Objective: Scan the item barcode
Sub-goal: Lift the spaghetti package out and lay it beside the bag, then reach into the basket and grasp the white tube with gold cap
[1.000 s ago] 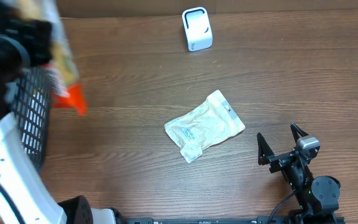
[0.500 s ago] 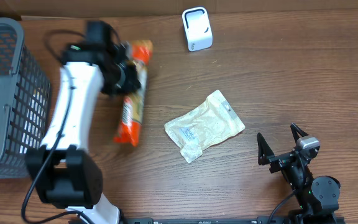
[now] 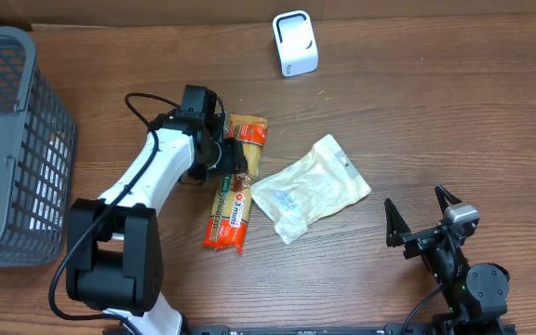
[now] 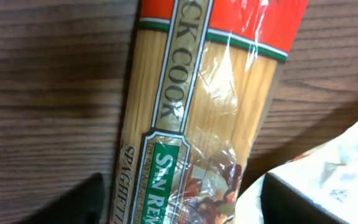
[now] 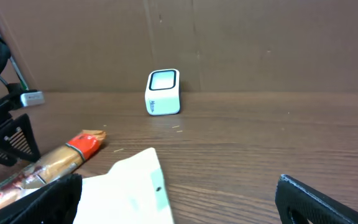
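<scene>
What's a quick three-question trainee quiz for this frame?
1. True or false: the spaghetti packet lies inside the grey basket.
2. What lies closest to the spaghetti packet? A) white pouch B) barcode scanner C) grey basket
3. Which gripper hangs over the spaghetti packet, and are its jaws open or shut?
Key: 1 false, it lies on the table; 2 A; 3 left gripper, open.
</scene>
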Controlling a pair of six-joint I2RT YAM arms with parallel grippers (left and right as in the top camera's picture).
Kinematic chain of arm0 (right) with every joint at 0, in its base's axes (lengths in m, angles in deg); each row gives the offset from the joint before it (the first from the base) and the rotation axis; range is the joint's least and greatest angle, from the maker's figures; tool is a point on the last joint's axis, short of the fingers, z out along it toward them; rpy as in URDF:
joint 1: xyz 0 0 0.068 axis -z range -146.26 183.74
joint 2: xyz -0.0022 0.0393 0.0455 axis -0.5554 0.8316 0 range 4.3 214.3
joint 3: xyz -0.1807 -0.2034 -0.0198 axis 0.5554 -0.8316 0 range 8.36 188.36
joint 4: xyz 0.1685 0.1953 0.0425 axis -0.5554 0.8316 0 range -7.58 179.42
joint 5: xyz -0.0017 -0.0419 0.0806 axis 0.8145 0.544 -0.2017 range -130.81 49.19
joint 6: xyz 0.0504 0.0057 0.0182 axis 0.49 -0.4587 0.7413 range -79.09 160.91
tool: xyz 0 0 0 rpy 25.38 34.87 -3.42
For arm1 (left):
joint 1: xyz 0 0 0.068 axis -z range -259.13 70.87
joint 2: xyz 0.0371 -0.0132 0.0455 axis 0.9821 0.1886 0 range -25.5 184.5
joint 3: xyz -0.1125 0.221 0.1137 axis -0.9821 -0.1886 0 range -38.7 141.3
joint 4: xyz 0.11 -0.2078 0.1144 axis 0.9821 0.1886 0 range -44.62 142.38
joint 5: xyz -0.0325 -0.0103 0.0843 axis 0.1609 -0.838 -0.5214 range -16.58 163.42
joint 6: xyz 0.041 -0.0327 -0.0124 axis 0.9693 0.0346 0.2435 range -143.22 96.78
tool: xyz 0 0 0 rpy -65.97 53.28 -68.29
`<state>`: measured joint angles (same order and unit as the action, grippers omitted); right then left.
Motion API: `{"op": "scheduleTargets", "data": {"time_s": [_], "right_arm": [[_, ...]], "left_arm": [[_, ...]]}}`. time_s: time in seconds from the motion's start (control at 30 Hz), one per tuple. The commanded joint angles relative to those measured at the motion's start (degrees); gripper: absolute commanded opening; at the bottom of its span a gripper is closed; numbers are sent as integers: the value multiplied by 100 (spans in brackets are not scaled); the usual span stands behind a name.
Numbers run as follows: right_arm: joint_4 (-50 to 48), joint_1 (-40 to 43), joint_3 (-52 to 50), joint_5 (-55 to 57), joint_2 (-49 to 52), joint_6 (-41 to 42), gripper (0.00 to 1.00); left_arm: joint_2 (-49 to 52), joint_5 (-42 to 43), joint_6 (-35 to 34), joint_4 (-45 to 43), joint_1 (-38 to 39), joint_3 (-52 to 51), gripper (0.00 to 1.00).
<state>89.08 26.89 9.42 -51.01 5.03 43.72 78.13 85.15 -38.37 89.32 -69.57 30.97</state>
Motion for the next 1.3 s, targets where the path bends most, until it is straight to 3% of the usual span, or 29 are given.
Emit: {"op": "scheduleTargets", "data": {"time_s": [0.0, 0.17, 0.27, 0.33, 0.47, 0.63, 0.8, 0.97, 1.27], "right_arm": [[-22, -4, 59, 28, -46, 17, 100], [-22, -4, 59, 26, -46, 17, 100], [-22, -4, 59, 28, -46, 20, 100], [-22, -4, 59, 28, -46, 17, 100], [-22, -4, 59, 28, -46, 17, 100], [-22, -4, 59, 28, -46, 17, 100], [-22, -4, 59, 28, -46, 17, 100], [-22, -4, 59, 28, -46, 17, 100], [-22, -4, 59, 28, -46, 17, 100]], "left_arm": [[-216, 72, 50, 57, -37, 271, 78], [-219, 179, 409, 1095, -186, 1797, 87], [-219, 155, 592, 1971, -376, 3263, 92], [-219, 63, 645, 2494, -535, 4282, 100], [-219, -11, 643, 3226, -1038, 6024, 100], [-219, -22, 750, 4081, -2256, 7519, 100], [-197, 205, 739, 4474, -3943, 7775, 99], [48, 1294, 723, 4452, -5375, 7556, 100], [992, 1178, 1458, 4470, -6194, 6979, 99]]}}
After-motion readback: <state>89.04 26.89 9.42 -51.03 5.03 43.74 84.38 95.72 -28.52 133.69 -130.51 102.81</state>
